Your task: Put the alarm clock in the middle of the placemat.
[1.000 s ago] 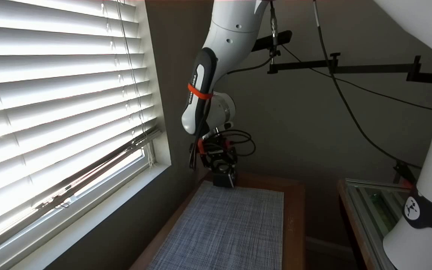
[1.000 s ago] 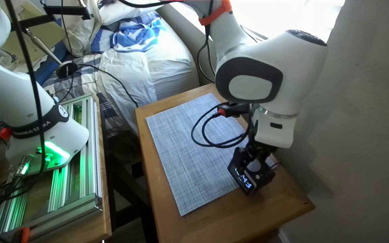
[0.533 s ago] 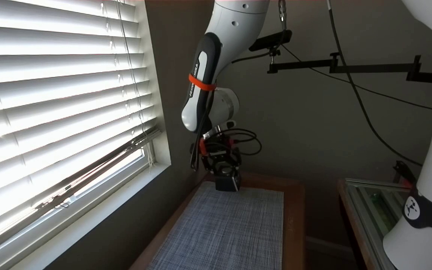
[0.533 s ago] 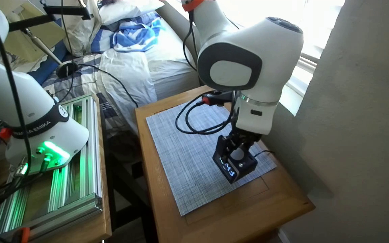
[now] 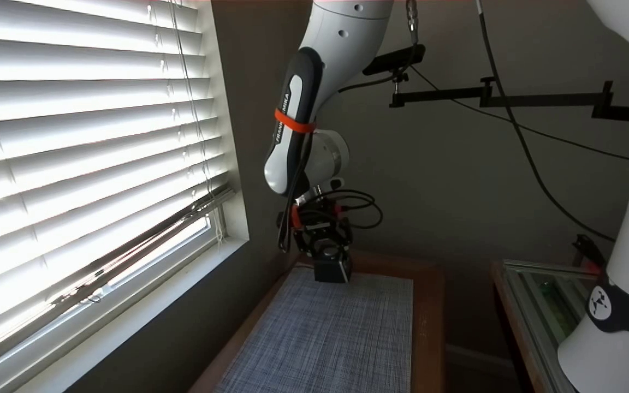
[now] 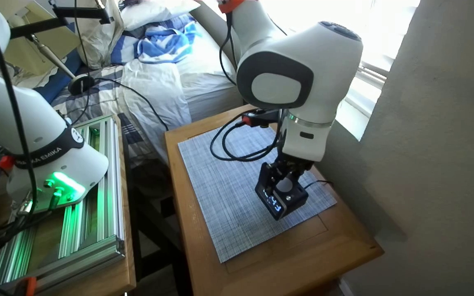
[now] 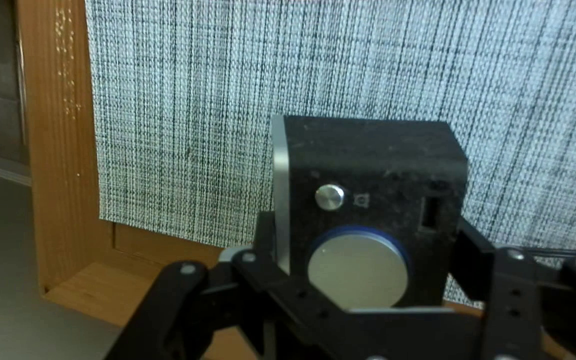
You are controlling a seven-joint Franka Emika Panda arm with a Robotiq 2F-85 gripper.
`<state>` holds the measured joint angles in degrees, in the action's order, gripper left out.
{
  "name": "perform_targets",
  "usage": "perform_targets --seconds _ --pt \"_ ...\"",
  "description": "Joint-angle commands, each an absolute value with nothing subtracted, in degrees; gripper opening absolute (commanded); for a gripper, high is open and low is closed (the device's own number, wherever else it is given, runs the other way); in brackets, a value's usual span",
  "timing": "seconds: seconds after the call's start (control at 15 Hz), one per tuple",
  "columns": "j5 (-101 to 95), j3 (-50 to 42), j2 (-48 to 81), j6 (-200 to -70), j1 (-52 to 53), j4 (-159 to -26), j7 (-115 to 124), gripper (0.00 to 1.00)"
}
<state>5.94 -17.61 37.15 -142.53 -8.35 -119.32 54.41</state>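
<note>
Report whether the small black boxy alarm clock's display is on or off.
On. In an exterior view, the small black boxy alarm clock shows glowing bluish-white digits, too blurred to read.

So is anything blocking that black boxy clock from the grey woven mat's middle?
Nothing visible stands in the way. The black end effector holds the black boxy clock toward one end of the grey woven rectangular mat, and the thin black cable runs off toward the mat's edge, away from the middle.
</note>
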Motion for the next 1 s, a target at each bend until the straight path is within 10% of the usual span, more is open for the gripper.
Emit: perform_targets --seconds 0.0,0.93 --pt "6.9 -16.8 32.9 -146.6 -5.2 -127.0 55.1 0.56" --pt "8.9 -14.5 18.3 -155.6 1.4 -147.1 62.0 0.56"
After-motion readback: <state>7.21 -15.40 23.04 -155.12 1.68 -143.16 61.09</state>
